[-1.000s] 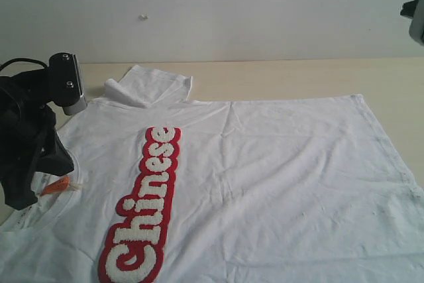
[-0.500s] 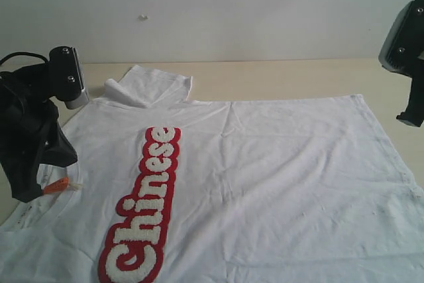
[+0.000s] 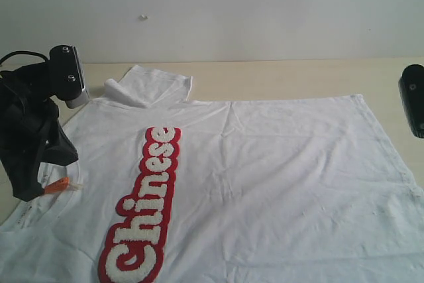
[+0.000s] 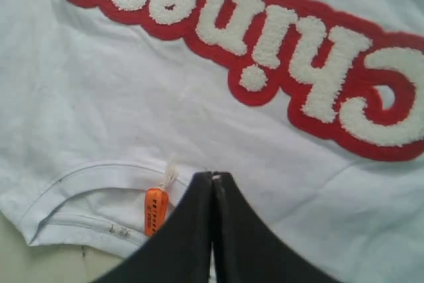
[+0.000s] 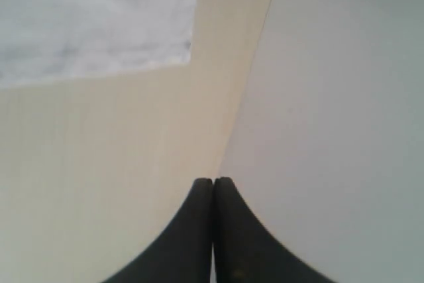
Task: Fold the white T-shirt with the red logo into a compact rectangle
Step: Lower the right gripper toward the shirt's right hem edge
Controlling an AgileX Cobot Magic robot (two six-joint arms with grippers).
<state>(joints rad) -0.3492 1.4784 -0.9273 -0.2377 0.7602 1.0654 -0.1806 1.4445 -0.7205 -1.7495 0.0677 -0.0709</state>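
The white T-shirt (image 3: 265, 164) lies spread flat, chest up, on the table. Its red logo (image 3: 146, 203) spelling "Chinese" runs along the left part, also in the left wrist view as the red logo (image 4: 265, 38). My left gripper (image 3: 26, 193) hovers over the ribbed collar (image 4: 86, 177), beside the orange neck tag (image 4: 156, 210). The left gripper (image 4: 212, 175) is shut with no cloth seen between its fingers. My right gripper (image 3: 414, 104) is at the far right, just off the shirt's hem. The right gripper (image 5: 213, 180) is shut and empty over bare table, with a shirt corner (image 5: 93, 18) beyond it.
One sleeve (image 3: 149, 87) lies folded over at the back left. The beige table (image 3: 298, 77) shows behind the shirt and meets a pale wall (image 3: 232, 11). The shirt's near part runs out of the exterior view.
The right arm has come down from the upper right corner to the table's right edge. The left arm shifted slightly a second ago and has since held still.
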